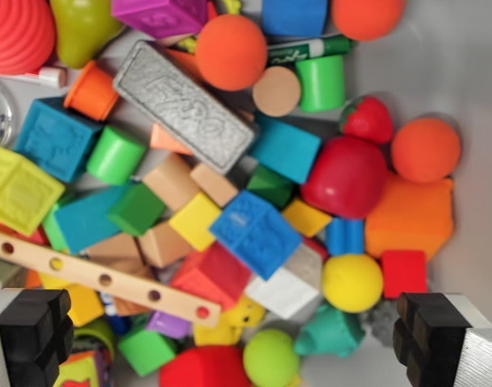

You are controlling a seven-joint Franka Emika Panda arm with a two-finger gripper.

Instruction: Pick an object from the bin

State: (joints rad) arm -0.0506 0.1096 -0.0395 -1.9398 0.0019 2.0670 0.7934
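Spread wide, the gripper (234,334) holds nothing; its black fingers (35,322) hang apart over the bin (472,105). Below lie heaped toys: three orange balls (231,52), one yellow ball (352,282), one grey eraser (184,106), one holed wooden strip (101,278).
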